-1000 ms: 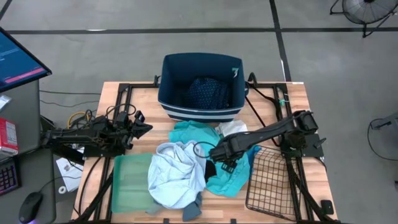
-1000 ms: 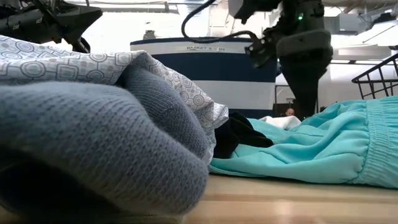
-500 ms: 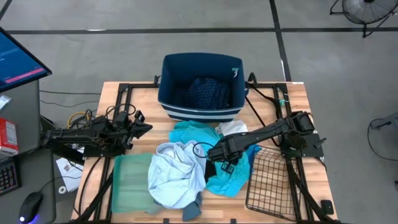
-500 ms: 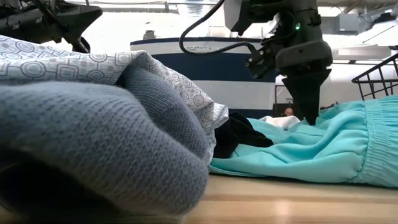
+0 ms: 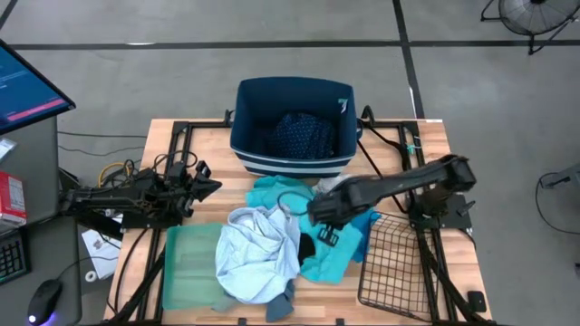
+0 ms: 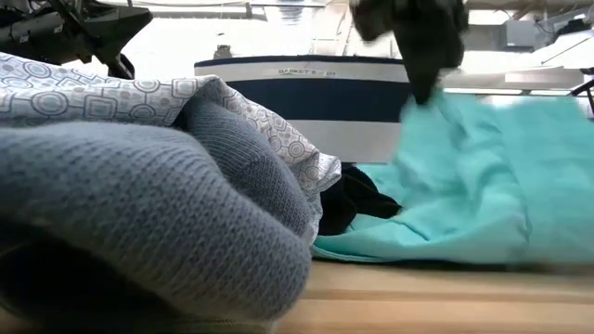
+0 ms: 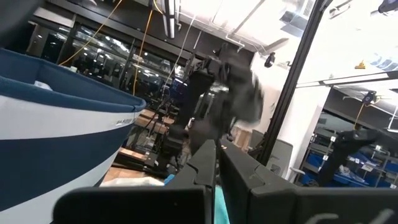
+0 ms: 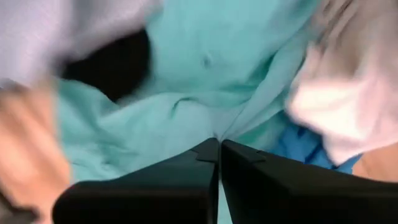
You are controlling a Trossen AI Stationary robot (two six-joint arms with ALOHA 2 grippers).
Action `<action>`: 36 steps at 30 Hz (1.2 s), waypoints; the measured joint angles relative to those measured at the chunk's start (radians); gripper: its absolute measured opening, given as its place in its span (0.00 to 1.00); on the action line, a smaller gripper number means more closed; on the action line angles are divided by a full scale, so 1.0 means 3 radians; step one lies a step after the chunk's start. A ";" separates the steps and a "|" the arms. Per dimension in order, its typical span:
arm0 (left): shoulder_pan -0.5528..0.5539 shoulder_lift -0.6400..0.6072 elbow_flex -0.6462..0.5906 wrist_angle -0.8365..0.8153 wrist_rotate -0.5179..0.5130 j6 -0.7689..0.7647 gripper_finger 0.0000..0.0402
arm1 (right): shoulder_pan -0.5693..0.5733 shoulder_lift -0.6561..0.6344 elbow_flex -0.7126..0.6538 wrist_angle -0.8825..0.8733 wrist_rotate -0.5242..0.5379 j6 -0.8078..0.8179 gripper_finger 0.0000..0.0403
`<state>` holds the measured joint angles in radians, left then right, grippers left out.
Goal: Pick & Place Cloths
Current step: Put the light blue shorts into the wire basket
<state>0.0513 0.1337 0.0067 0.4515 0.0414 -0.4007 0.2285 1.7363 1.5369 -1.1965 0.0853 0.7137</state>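
Note:
A turquoise cloth (image 5: 337,255) lies at the table's middle right, and my right gripper (image 5: 319,210) is shut on it. In the low view it rises below the gripper (image 6: 422,88) like a tent (image 6: 464,176). Beside it lie a pale blue-white shirt (image 5: 256,254), a small black cloth (image 5: 306,246), a white cloth (image 5: 340,186), a bright blue cloth (image 5: 368,220) and a grey-blue cloth (image 5: 281,308). A navy dotted cloth (image 5: 304,136) lies inside the navy bin (image 5: 249,136). My left gripper (image 5: 214,187) waits shut at the table's left. My right gripper pinches a raised fold of the turquoise cloth (image 8: 217,132) between its two fingers, coming from above and pointing down. The cloth is drawn up below the fingers, while its lower part (image 6: 418,249) still lies on the table.
A pale green tray (image 5: 188,267) lies at the near left, partly under the shirt. A black wire basket (image 5: 399,267) stands upright at the near right. The navy bin stands at the far middle. Cables run along both table sides.
My right gripper has shut on the turquoise cloth and gone up and slightly toward the bin. The cloth's pinched part has been pulled up off the table and its near-right part drawn in; its lower part still lies on the table.

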 joint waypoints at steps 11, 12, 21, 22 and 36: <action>0.0001 0.0000 -0.0001 0.0008 0.0000 0.0000 0.01 | -0.0050 -0.0819 0.0987 0.0087 0.1143 -0.0054 0.00; 0.0001 0.0000 -0.0001 0.0008 0.0000 0.0000 0.01 | -0.0049 -0.0861 0.1088 0.0106 0.1235 -0.0113 0.00; 0.0001 0.0000 0.0000 0.0027 0.0000 0.0000 0.01 | -0.0021 -0.1022 0.1746 0.0536 0.1640 -0.0957 0.00; 0.0001 0.0000 0.0000 0.0029 0.0000 0.0000 0.01 | -0.0019 -0.1029 0.1792 0.0625 0.1640 -0.1071 0.00; 0.0001 0.0000 0.0000 0.0057 -0.0025 0.0000 0.01 | -0.0018 -0.1031 0.2209 0.1525 0.1640 -0.2105 0.00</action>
<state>0.0517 0.1337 0.0067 0.4686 0.0338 -0.4007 0.2230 1.4269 2.1996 -0.7391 0.5774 0.0822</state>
